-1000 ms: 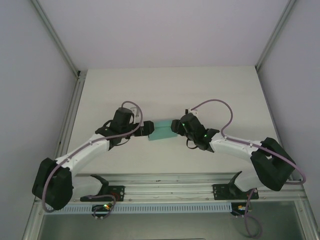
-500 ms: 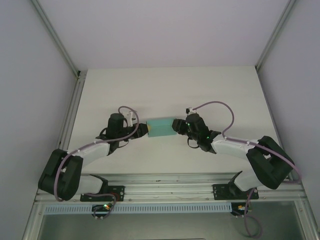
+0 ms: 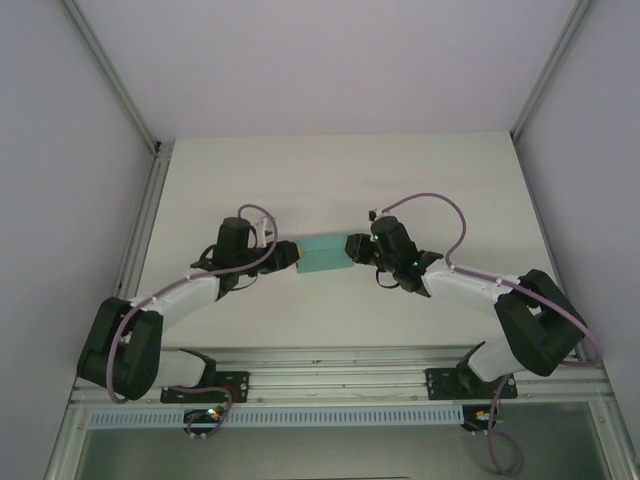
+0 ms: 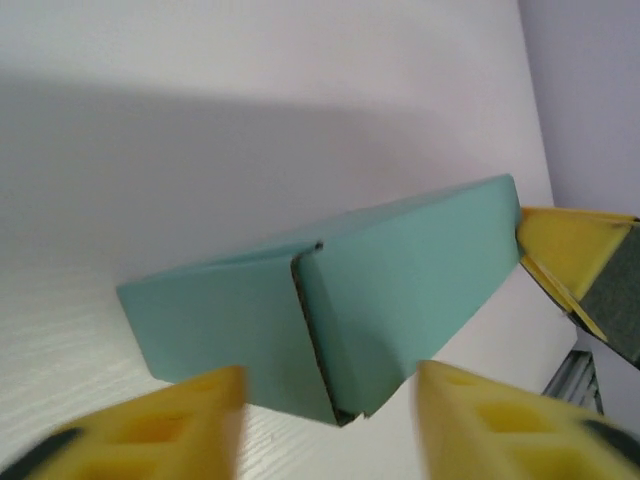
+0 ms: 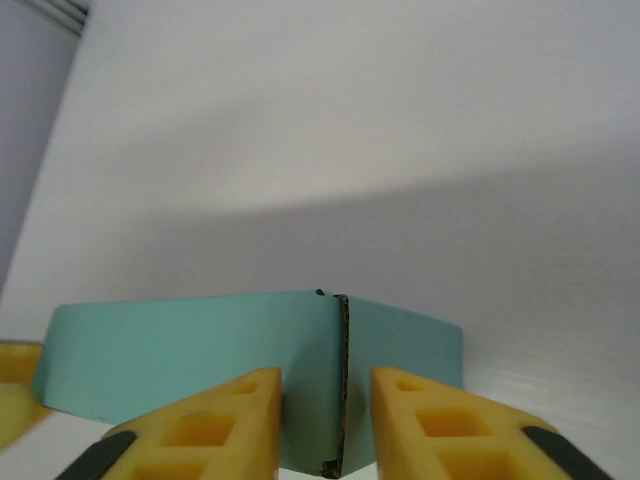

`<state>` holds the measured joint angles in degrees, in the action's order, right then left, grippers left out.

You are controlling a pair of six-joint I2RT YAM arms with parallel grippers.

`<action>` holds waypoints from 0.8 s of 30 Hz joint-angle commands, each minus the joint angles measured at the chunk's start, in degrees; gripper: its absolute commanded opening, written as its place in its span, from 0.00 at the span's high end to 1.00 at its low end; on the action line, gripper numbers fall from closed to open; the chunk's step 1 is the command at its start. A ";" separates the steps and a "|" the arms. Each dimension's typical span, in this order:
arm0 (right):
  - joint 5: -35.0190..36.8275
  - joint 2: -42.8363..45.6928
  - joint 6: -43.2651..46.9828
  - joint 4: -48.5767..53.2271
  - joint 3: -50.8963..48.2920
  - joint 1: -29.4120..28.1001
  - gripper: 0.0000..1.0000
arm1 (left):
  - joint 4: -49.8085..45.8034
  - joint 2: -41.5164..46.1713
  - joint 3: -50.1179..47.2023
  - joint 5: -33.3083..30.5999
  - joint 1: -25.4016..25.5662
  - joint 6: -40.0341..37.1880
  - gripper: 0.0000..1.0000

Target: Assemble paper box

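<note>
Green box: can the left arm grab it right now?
Probably yes. The near end of the green box sits right between the open jaws of the left arm, nothing in the way. The right arm is at the other end.

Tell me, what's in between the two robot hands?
The teal paper box lies on the table between the left gripper and the right gripper, one at each end, as the top view shows.

Can't tell whether jaws of left gripper (image 3: 292, 256) or right gripper (image 3: 351, 248) grip paper box (image 3: 322, 254), its ends hidden under both from above; fingertips (image 4: 180, 420) blurred & cut off at btm edge in left wrist view.
</note>
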<state>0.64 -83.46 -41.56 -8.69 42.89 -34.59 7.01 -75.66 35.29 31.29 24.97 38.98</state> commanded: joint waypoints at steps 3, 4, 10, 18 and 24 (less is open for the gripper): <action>-1.29 1.17 6.61 18.49 7.86 1.65 0.58 | -13.42 5.58 9.58 -4.87 -0.61 -6.10 0.08; -1.95 1.77 8.37 18.98 9.72 1.93 0.50 | -15.97 6.71 11.06 -7.11 -0.65 -7.69 0.00; -23.43 1.48 39.95 21.55 17.78 2.64 0.00 | -28.44 11.65 14.25 -24.85 -4.33 -12.52 0.00; -20.51 -12.68 78.41 45.45 37.18 -0.43 0.00 | -28.89 16.36 7.66 -24.29 -13.64 -11.45 0.00; -14.07 -27.03 87.87 59.74 53.09 -2.62 0.00 | -30.26 17.93 5.19 -25.75 -15.32 -11.41 0.00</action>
<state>-18.44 -106.02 36.51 39.46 91.35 -36.21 -21.58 -59.00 40.91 6.98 10.46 28.62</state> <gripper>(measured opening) 0.995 0.999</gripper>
